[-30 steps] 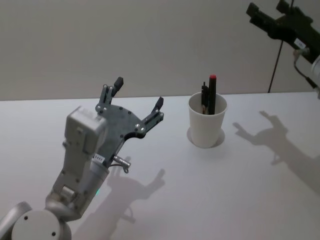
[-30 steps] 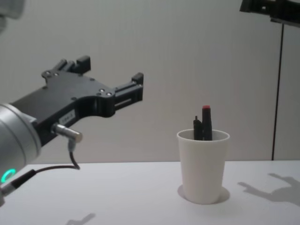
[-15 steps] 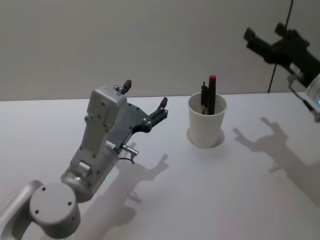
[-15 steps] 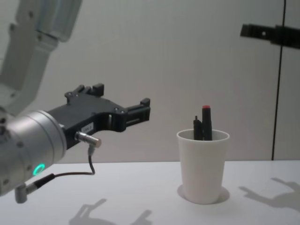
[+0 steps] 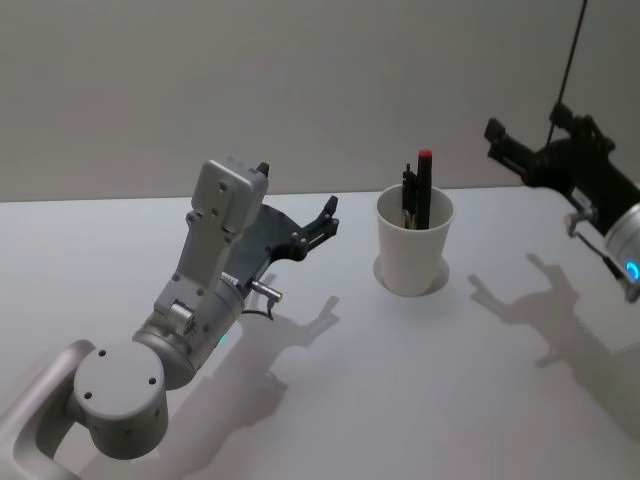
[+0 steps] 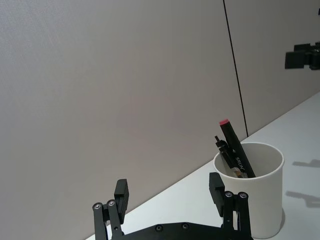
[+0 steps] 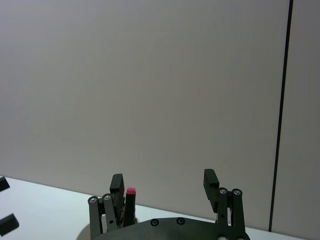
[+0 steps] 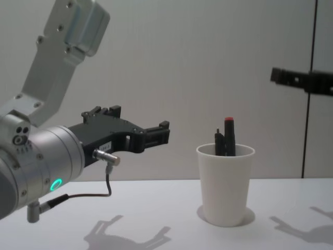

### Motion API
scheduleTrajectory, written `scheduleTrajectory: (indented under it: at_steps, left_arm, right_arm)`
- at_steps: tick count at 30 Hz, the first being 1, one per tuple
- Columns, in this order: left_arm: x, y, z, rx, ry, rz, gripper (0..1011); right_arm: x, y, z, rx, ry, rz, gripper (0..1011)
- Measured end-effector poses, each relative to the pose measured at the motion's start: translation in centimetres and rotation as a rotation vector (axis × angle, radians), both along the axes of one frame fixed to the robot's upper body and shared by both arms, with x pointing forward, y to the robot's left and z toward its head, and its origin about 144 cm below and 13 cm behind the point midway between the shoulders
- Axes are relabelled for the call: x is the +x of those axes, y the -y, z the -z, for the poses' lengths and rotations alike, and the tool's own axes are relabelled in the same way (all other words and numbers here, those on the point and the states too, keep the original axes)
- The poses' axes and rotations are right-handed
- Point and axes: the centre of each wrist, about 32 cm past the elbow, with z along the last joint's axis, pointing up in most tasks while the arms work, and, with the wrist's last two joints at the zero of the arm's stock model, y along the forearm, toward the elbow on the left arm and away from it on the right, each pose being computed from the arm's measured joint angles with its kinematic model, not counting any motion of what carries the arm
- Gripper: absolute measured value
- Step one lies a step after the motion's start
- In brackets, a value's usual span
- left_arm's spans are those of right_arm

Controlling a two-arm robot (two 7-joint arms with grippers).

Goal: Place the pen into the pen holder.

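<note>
Ahead of the left gripper, whose fingers are spread and empty, stands the pen holder with the pen already upright inside. Beyond the cup, raised to its far side, the right gripper also hangs spread and empty. Placement looks done; probably only pulling both arms clear is left.

I am looking at a plain white table running back to a bare grey wall, with a thin dark vertical line running down that wall at the right and soft shadows lying across the tabletop.
</note>
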Motion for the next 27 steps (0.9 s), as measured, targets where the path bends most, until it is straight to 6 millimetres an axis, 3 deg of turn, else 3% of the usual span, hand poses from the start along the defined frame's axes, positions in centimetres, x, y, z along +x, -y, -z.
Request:
scheduleTrajectory:
  at_steps: [27]
  left_arm:
    - [0.0,0.0,0.0,0.000,0.001,0.000,1001]
  right_arm:
    - [-6.1,-1.3,5.1,-0.114,-0.029,0.089,1002]
